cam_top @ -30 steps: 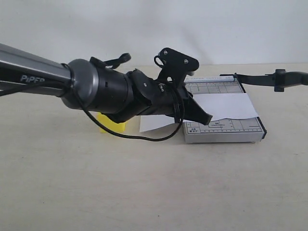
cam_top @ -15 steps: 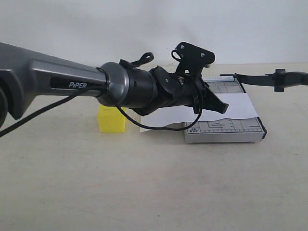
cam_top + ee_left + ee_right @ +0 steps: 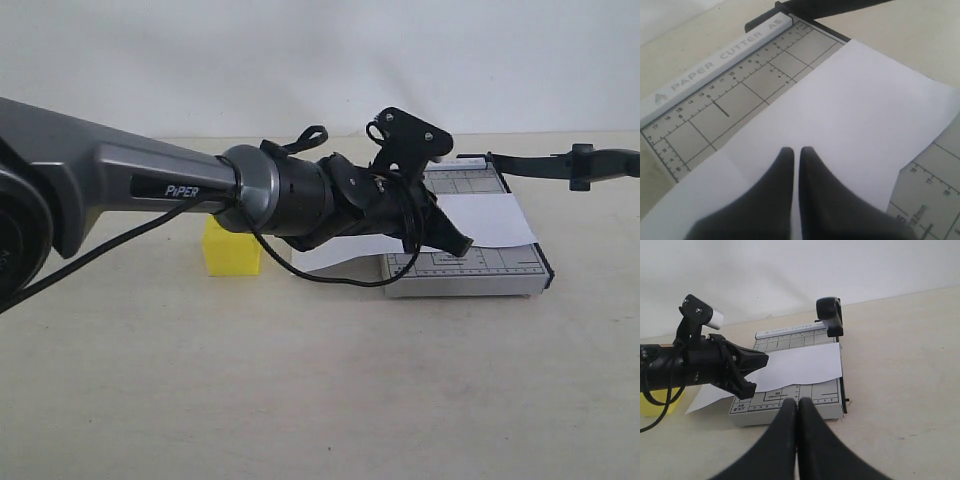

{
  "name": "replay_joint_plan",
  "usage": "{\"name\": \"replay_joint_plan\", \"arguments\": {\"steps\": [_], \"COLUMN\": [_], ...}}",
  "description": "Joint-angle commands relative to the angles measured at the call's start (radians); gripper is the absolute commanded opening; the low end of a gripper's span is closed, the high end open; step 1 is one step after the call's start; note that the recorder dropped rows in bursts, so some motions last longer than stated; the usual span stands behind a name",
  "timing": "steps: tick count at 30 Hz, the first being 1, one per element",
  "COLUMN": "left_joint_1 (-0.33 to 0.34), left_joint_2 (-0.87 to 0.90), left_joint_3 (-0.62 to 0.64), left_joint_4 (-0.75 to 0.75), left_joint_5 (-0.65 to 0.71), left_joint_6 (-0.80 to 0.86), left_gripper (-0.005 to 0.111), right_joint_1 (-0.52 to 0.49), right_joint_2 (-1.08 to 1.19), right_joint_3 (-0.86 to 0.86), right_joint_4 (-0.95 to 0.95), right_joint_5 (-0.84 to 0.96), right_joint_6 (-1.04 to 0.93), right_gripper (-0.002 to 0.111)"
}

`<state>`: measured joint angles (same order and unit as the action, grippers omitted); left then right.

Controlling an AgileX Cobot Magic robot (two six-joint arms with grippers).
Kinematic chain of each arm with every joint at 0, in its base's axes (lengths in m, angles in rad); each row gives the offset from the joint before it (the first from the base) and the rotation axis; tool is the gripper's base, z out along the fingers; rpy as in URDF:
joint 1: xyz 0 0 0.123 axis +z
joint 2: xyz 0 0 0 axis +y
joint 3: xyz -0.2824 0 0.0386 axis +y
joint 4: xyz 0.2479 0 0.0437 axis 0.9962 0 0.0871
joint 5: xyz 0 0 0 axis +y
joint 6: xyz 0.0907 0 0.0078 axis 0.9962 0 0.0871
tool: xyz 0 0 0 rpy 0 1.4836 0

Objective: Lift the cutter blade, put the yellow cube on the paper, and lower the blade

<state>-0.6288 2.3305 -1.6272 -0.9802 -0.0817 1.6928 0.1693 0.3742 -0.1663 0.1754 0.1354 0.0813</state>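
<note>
1. Exterior view: the left arm (image 3: 150,180) is reaching in from the left over the table (image 3: 300,380). Its left fingers (image 3: 455,235) are hanging pressed together just above the paper (image 3: 485,215), pinching nothing. The paper is lying across the grey cutter base (image 3: 470,272), with its left end sticking out past the base. The yellow cube (image 3: 228,250) is sitting on the table left of the paper, not on it, and is partly tucked behind the arm. The cutter blade (image 3: 540,163) is standing lifted off the base and running out to the right edge of the picture.

2. Left wrist view: the left fingers (image 3: 775,195) are closing almost tip to tip, leaving only a sliver between them, and nothing is caught there. They are pointing out over the paper (image 3: 850,110). I can't tell whether the tips are touching the sheet. The gridded base (image 3: 740,95) is showing beyond the paper, and the blade's hinge end (image 3: 830,6) is sitting at its corner.

3. Right wrist view: the right fingers (image 3: 812,440) are pressing together, empty, and hovering near the base's near side (image 3: 790,412), apart from it. The paper (image 3: 800,365) is stretching across the base. The blade's handle (image 3: 830,315) is showing over the far corner. The cube (image 3: 655,407) is resting on the table past the paper's end, behind the left arm (image 3: 690,365).
</note>
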Motion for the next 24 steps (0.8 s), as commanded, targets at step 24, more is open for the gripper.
{"name": "replay_joint_plan", "arguments": {"steps": [24], "left_joint_1": [0.002], "left_joint_2": [0.066], "left_joint_3": [-0.002], "left_joint_4": [-0.006], "left_joint_5": [-0.134], "left_joint_6": [0.051], "left_gripper": [0.004], "right_joint_1": [0.003], "right_joint_2": [-0.003], "right_joint_3": [0.004], "right_joint_4": [0.003], "right_joint_5": [-0.008], "right_joint_6": [-0.005], "right_gripper": [0.000]}}
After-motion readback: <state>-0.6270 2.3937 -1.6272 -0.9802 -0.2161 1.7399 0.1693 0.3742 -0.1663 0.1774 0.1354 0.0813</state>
